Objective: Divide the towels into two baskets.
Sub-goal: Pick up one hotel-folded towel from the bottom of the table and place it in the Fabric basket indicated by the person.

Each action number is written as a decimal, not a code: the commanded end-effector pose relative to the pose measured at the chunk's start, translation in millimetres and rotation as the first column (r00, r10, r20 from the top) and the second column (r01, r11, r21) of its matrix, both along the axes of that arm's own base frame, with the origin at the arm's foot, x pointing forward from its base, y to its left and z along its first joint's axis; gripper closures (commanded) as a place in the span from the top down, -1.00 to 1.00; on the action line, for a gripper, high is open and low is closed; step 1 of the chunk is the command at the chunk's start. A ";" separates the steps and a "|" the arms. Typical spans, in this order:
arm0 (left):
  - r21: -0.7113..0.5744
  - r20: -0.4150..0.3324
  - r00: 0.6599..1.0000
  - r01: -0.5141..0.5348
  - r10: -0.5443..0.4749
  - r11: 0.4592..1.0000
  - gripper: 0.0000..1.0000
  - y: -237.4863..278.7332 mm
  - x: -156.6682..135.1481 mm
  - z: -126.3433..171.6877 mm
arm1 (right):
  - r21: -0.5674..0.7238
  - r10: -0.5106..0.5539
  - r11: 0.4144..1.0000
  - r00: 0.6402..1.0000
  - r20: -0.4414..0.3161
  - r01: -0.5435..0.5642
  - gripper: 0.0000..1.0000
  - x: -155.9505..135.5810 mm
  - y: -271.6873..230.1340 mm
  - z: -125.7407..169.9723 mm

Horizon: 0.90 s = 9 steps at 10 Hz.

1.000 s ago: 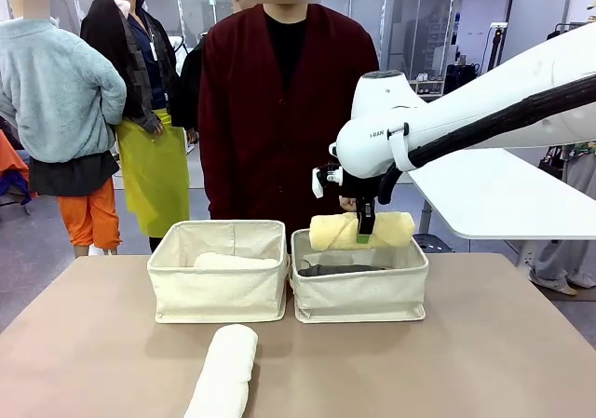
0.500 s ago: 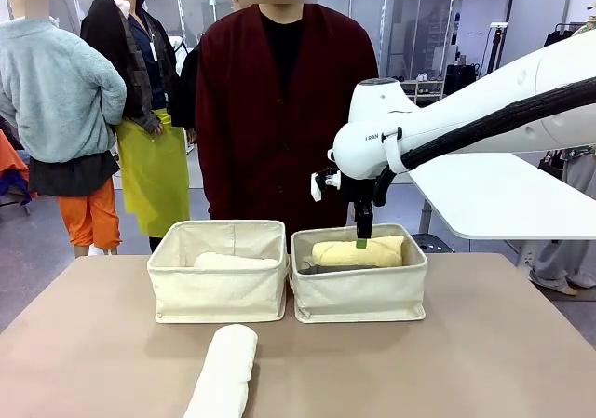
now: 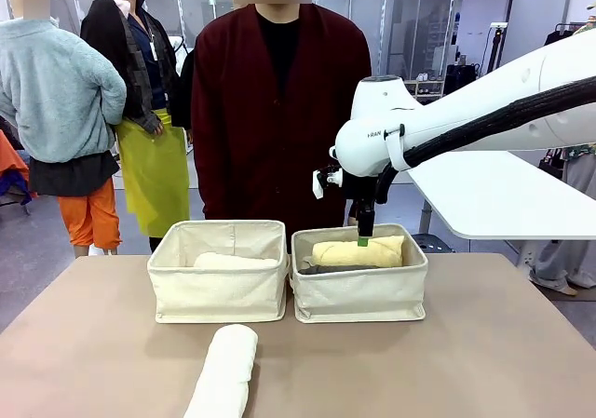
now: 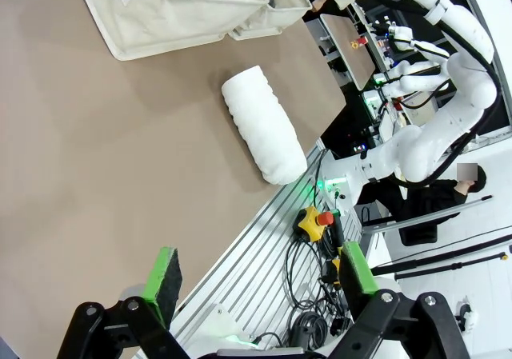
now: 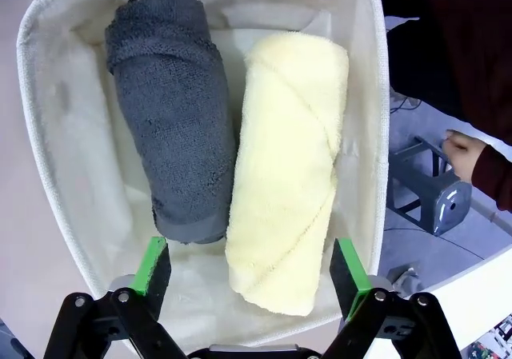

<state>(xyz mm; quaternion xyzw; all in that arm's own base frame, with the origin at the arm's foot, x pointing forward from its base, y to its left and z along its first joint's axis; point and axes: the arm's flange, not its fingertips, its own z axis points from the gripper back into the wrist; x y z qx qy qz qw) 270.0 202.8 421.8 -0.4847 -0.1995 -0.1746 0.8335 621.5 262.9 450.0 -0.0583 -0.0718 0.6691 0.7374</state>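
Note:
My right gripper hangs open just above the right basket. Under it a pale yellow towel lies beside a dark grey towel. In the right wrist view the yellow towel and the grey towel lie side by side inside the basket, and my right gripper holds nothing. The left basket holds a pinkish-beige towel. A white towel lies on the table in front of the baskets. My left gripper is open above the table, short of the white towel.
A person in a dark red cardigan stands right behind the baskets, one hand near the right basket's far side. Bare brown tabletop lies to the right and left of the white towel. The table's metal frame and cables run beside my left gripper.
My right gripper came down over the right basket, opened and let go of the yellow towel, which now lies in the basket beside the grey one. The gripper has not lifted.

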 end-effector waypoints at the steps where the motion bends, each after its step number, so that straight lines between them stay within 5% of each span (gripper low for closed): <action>1: 0.002 0.006 1.000 0.005 -0.006 1.000 1.00 1.6 -2.9 1.8 | -0.001 0.003 1.000 1.000 0.001 -0.003 1.00 -0.6 2.0 -0.8; 9: 0.002 0.006 1.000 0.005 -0.006 1.000 1.00 1.6 -2.9 1.8 | -0.001 0.003 1.000 1.000 0.001 -0.003 1.00 -0.6 2.0 -0.8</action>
